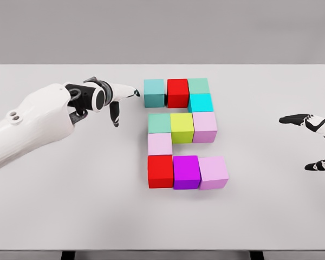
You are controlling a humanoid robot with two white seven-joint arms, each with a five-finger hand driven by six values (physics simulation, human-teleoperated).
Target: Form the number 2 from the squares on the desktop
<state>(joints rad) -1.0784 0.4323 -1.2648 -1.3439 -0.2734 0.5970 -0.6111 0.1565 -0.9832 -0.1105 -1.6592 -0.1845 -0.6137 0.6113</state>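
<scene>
While the left hand [111,97] reaches in over the white table [54,216], fingers spread and empty, its fingertips sit just beside the teal cube [154,92] at the figure's top left. The right hand [313,142] hovers open at the right edge. Eleven cubes sit mid-table: two red, two green, three pink, one each teal, cyan, yellow-green, purple.

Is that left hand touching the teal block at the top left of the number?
Apart. In the head view a strip of bare table shows between the left hand's extended fingertip and the teal block.
</scene>
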